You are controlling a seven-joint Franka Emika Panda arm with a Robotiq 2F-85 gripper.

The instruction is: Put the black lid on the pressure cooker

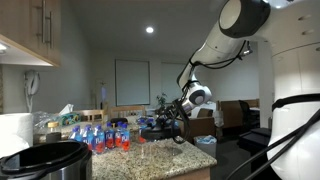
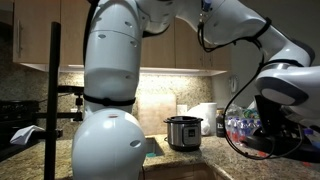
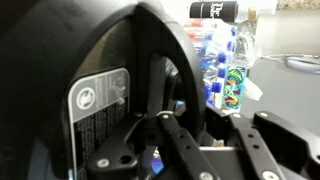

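Tool clamped on black lid. Lid held in air above counter, fills wrist view, pale label facing camera. Pressure cooker stands on counter at 8 o'clock from tool, well apart. Bottles cluster between them.
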